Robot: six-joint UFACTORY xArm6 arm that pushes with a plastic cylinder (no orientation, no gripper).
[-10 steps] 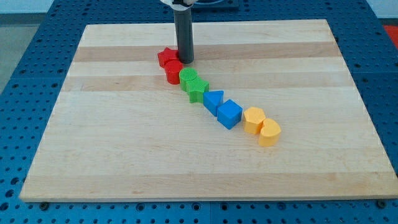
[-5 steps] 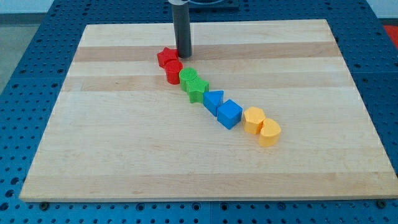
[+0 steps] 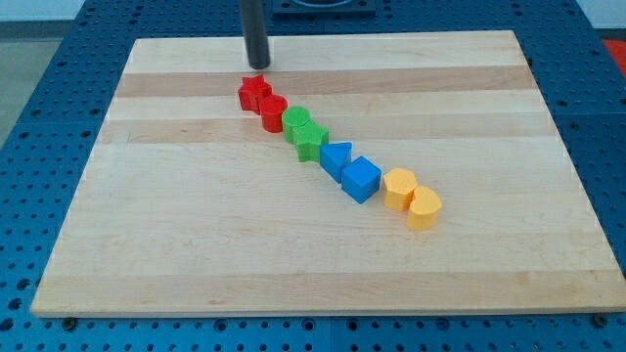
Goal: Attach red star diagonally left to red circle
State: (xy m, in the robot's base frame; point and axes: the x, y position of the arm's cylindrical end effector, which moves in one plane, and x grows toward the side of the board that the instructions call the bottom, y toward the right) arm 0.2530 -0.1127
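Camera view had the wooden board point(image 3: 323, 254) filling most of the picture, all four of its edges showing against the blue perforated table point(image 3: 29, 117). And what room there was! The chain of blocks ran slantwise through the board's middle, well apart from every edge, with bare wood wide on the view's left of it, wide below it, and a fair strip on the view's right.

Taking the red circle point(image 3: 273, 113) as the mark: the red star point(image 3: 253, 94) sat touching it, diagonally up and to the view's left. Down and to the view's right of the red circle came the green circle point(image 3: 296, 123), then the green star point(image 3: 311, 142), the blue triangle point(image 3: 335, 156), the blue cube point(image 3: 361, 180), and farthest off the two yellow blocks, one rounded point(image 3: 399, 188) and one heart-like point(image 3: 424, 208), though their exact shapes were hard to read. Each block pressed against or sat just beside its neighbour.

The rod point(image 3: 255, 29) was cut off by the view's top, so nothing of the arm above it showed. My tip point(image 3: 258, 66) stood up and slightly to the view's left of the red circle, just above the red star on the view, near it but apart, a sliver of wood between them. It gripped nothing, having no jaws to open or close, and it touched no block.
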